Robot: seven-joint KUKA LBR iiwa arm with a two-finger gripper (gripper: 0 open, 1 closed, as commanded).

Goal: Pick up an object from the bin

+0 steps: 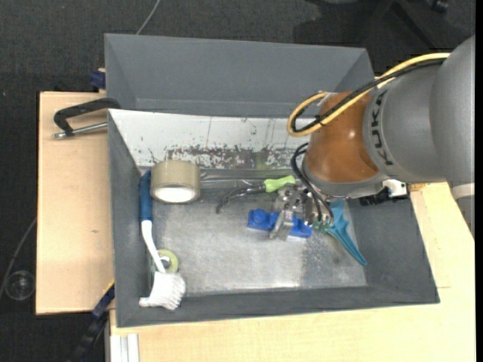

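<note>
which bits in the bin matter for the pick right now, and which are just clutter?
In play: gripper, down by the small blue piece mid-bin; the grey bin.
Lying about: tape roll and blue-handled brush at the left; green-handled tool near the back wall; teal plastic piece at the right.

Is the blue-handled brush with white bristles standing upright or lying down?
Lying down. The blue-handled brush with white bristles stretches flat on the floor along the left wall of the grey metal bin.
</note>
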